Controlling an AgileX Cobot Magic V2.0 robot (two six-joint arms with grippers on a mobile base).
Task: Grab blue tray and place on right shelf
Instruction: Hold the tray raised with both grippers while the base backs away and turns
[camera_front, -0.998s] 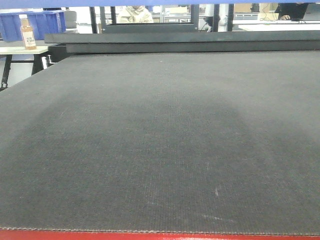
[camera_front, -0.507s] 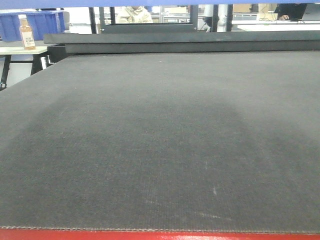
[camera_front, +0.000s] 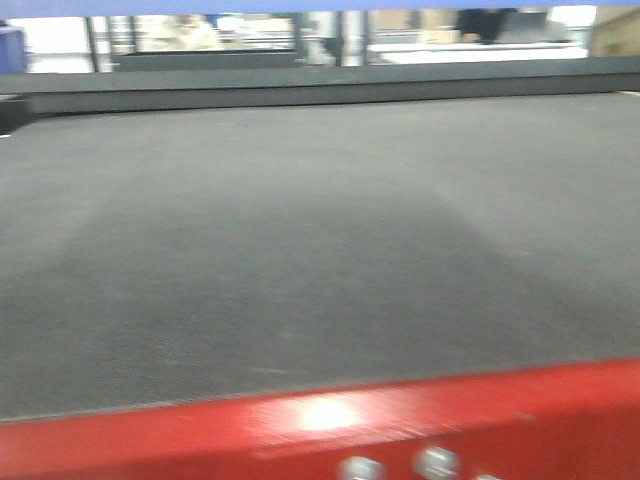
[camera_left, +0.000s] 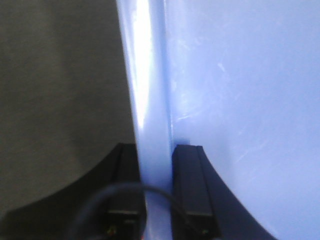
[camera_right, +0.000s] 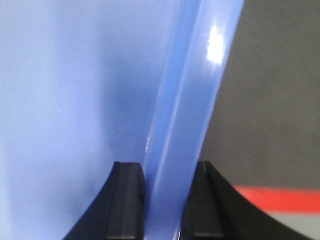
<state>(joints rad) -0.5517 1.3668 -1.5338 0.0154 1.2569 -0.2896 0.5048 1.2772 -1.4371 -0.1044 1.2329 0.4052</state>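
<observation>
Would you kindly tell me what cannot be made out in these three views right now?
- Blue tray: both wrist views show only rim and a patch of wall; frame edges cut off the rest.
- Left gripper and right gripper: only fingers clamped on the rim show; bodies are cut off.
- Right shelf: in no view.
- Front view: blurred, so things beyond the table are unreadable.
</observation>
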